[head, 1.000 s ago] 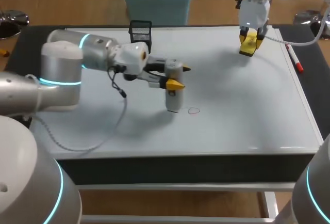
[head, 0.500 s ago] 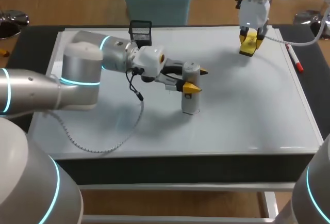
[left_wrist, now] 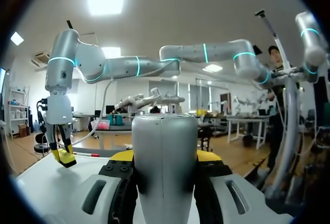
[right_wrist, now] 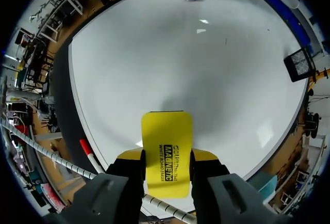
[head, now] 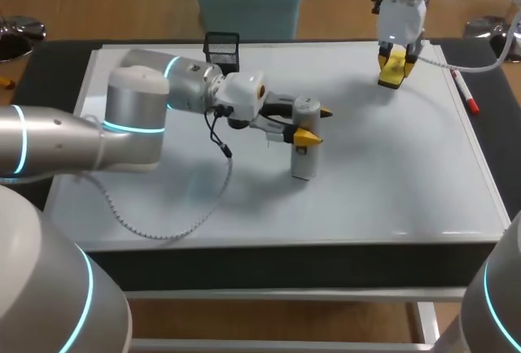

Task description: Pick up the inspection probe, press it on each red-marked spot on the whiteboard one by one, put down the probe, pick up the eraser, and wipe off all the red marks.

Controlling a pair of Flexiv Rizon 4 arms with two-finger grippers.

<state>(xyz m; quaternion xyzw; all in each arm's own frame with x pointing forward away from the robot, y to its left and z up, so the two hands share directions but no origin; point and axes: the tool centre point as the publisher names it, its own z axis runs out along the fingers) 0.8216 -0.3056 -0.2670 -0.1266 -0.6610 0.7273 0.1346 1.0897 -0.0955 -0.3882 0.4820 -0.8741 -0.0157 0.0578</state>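
Gripping probe [head: 303, 162] w/ L tool [head: 316, 124] by upper body, upright, base on board [head: 391, 182] near middle. Looks rigid, smooth metal, prob. slippery under side load; best held high, pressed straight down. Pinching eraser [right_wrist: 166, 146] w/ R tool [head: 394, 64] over far-right corner; light, stiff.

Hidden and cropped
Can see the probe [head: 304, 162] tip's contact with the whiteboard [head: 391, 174] from overhead; loses its base below the left wrist view; cannot separate eraser [head: 391, 78] from right gripper [head: 396, 63] overhead.
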